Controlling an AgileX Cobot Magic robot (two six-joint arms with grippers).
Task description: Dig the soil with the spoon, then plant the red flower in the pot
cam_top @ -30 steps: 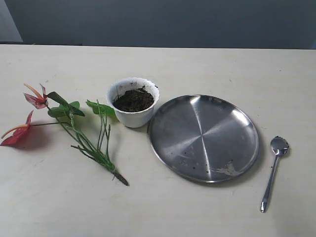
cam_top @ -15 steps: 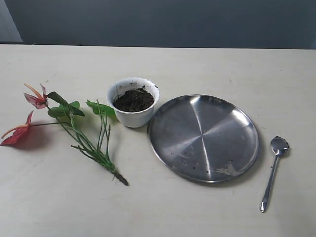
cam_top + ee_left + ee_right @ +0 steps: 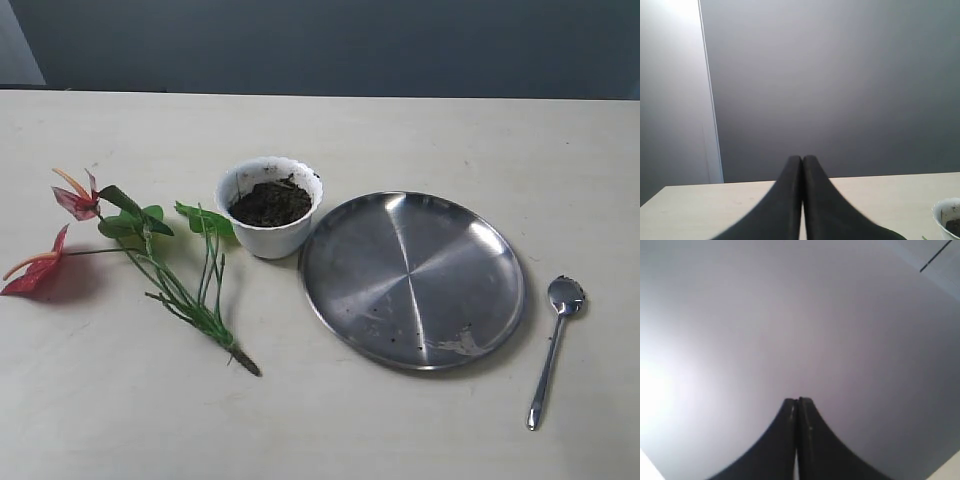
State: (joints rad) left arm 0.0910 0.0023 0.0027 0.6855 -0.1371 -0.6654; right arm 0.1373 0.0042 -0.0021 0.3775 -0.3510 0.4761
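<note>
The left tool (image 3: pixel 801 162), a pair of black tapered fingers, is pressed fully together with nothing between them; it hangs above the pale beige desk (image 3: pixel 715 200) and faces a grey wall. In the same wrist view the small white round ceramic pot (image 3: pixel 946 216) just shows at the picture's edge. The right tool (image 3: pixel 798 402) is likewise black, its two fingers closed tip to tip and holding nothing, with only a blank grey surface in front of it. Neither tool appears in the exterior view.

On the desk (image 3: pixel 400 140), the white pot (image 3: pixel 270 206) stands upright near the middle, its rim smudged, and it holds the dark brown crumbly soil (image 3: pixel 270 202). Just beside it, toward the right edge, lies a wide flat shiny steel plate (image 3: pixel 412 279), its rim touching or all but touching the pot; a few dark crumbs and a pale smear mark the plate's near side. Between the plate and the right edge lies the small shiny silver metal spoon (image 3: pixel 553 348), flat on the desk, bowl toward the far edge and handle toward the near edge, apart from the plate.

The artificial red flower (image 3: pixel 150 262) lies on its side between the pot and the left edge. Its two red blooms are close to the left edge, its green leaves reach to the pot's side, and its thin green stems run to a dark base pointing toward the near edge.
</note>
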